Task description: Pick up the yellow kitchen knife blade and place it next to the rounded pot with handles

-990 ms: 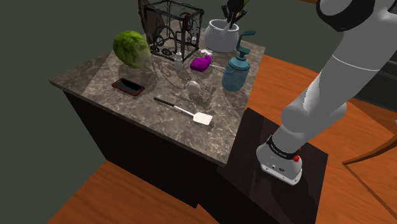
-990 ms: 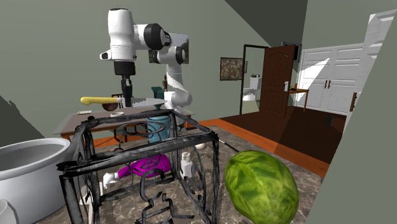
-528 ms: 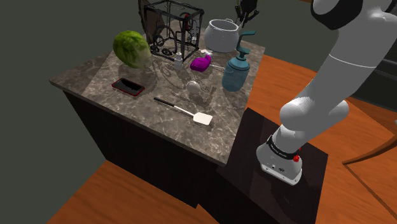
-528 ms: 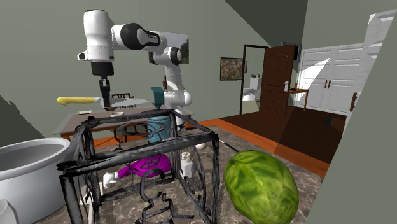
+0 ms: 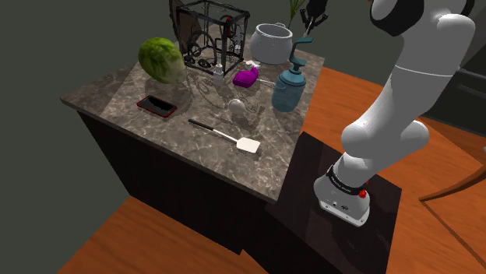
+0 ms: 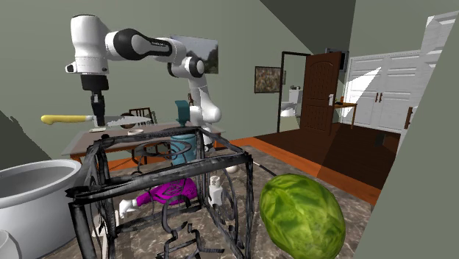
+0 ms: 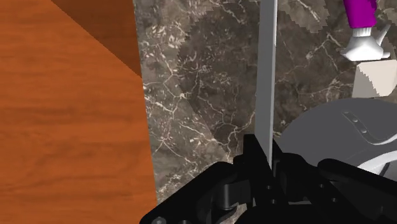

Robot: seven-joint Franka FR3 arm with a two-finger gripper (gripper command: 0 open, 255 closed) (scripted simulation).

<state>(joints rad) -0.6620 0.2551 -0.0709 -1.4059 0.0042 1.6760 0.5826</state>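
My black gripper (image 6: 97, 121) is shut on the knife, which hangs level in the air. Its yellow handle (image 6: 65, 119) sticks out to one side and the grey blade (image 6: 131, 119) to the other. The shoulder view has the gripper (image 5: 313, 15) high above the counter's far corner, just right of the white rounded pot (image 5: 269, 42). Seen from the wrist, the blade (image 7: 267, 76) runs straight out from the clasping fingers (image 7: 253, 151) over the marble top, with the pot's rim (image 7: 331, 127) close beside it. The pot (image 6: 29, 195) also fills the second exterior view's lower left.
On the dark marble counter (image 5: 117, 89) stand a green cabbage (image 5: 161, 59), a black wire rack (image 5: 210, 35), a blue jar with a pump (image 5: 288, 84), a purple object (image 5: 246, 76), a red-edged phone (image 5: 156, 105) and a white spatula (image 5: 230, 136). Wooden floor lies beyond the counter edge.
The arm has carried the knife sideways, to the right in the shoulder view and to the left in the second exterior view, past the pot. The grip stays shut.
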